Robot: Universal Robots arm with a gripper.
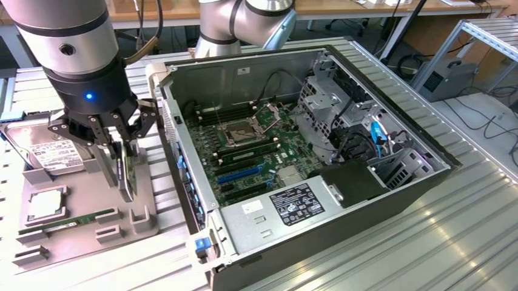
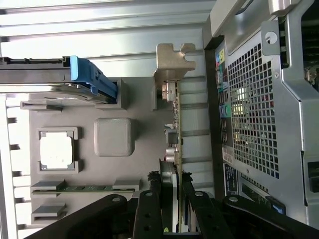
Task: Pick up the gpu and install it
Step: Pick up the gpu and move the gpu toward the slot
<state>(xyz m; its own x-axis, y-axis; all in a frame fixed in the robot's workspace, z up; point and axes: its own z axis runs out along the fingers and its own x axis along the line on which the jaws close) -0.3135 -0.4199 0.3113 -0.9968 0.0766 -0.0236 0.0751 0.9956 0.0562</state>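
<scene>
The gpu [image 1: 126, 176] is a thin dark card standing on edge over the grey fixture tray [image 1: 81, 242] at the exterior view's left. My gripper [image 1: 120, 142] comes down from above and is shut on the card's upper edge, one finger on each face. In the wrist view the gpu [image 2: 175, 124] is seen edge-on, running away from my gripper [image 2: 172, 196] to its silver bracket [image 2: 172, 62]. I cannot tell whether the card's lower edge still rests in the tray's holder.
The open computer case [image 1: 389, 194] lies just to the exterior view's right of the tray, motherboard [image 1: 251, 145] and blue slots [image 1: 242, 174] exposed. Its perforated rear panel [image 2: 249, 109] is close beside the card. A hard drive [image 1: 48, 151], processor [image 1: 45, 206] and memory stick [image 1: 69, 223] sit on the tray.
</scene>
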